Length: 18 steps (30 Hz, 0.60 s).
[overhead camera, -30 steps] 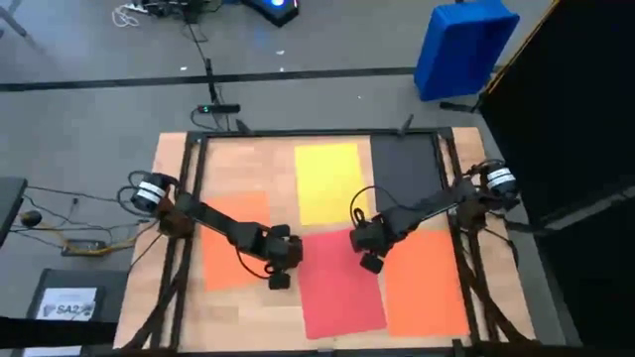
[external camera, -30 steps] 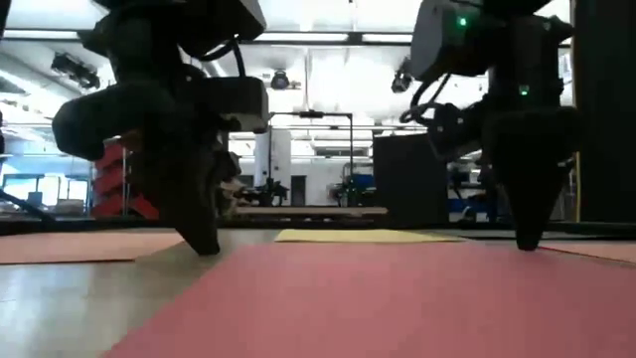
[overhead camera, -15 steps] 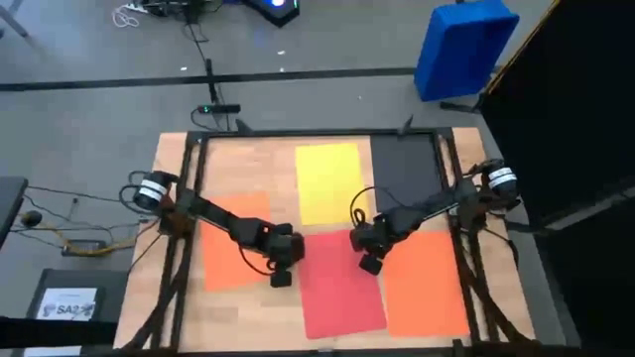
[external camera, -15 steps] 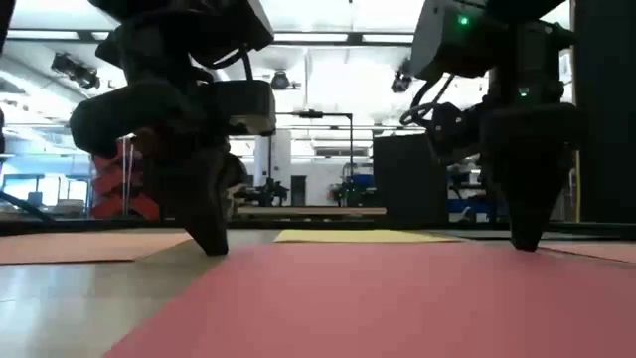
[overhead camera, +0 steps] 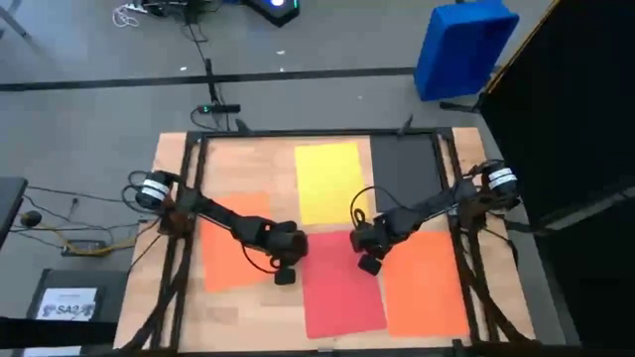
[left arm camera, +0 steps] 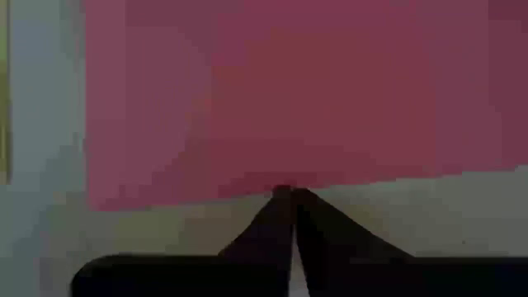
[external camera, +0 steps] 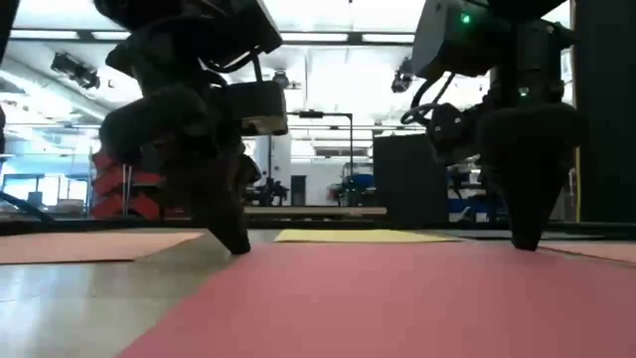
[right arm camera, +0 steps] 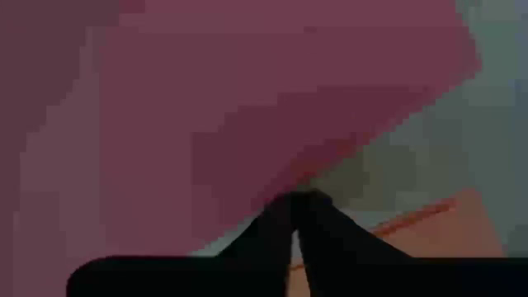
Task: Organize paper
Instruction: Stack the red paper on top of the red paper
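A red sheet lies flat at the table's near middle. A yellow sheet and a black sheet lie beyond it, with one orange sheet to its left and another to its right. My left gripper is shut and points down at the red sheet's left edge. My right gripper is also shut and stands at the red sheet's right edge, near its far right corner. In the low view both tips, left and right, reach down to the surface. My left gripper comes from above, pointing down, with its shut fingertips set against the red sheet's left edge; the sheet lies flat on the table. My right gripper, also from above, has its shut fingertips on the red sheet's right edge, near the far right corner.
A dark frame runs around the wooden table. A blue bin stands on the floor beyond the far right corner. A dark box with a white label sits left of the table. Cables lie on the floor at left.
My left gripper has slid along the table toward the right, staying shut and low, and the red sheet's left edge has shifted a little rightward with it. My right gripper has stayed about where it was.
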### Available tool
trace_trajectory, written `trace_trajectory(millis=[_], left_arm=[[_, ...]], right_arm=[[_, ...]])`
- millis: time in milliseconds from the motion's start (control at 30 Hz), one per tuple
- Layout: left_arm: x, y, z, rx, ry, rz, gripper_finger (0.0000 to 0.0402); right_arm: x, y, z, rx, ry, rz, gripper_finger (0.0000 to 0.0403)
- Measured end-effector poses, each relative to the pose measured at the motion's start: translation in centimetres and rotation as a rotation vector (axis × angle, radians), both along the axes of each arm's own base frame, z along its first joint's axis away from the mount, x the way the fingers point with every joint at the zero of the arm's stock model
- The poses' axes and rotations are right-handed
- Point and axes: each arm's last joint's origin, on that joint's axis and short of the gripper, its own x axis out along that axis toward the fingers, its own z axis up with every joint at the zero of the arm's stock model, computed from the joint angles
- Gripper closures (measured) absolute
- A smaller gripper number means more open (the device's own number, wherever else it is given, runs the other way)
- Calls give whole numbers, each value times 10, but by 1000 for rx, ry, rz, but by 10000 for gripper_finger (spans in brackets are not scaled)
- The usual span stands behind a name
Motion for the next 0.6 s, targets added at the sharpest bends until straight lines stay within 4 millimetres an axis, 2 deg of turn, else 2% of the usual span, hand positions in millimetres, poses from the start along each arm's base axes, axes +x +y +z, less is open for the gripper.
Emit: trace_trajectory(millis=[233,600], left_arm=[[0,0,1,2,7,7,402],[-2,0,1,-33,36,11,402]], right_arm=[[-2,0,1,0,16,1,403],[-14,-2,16,9,50,-22,403]])
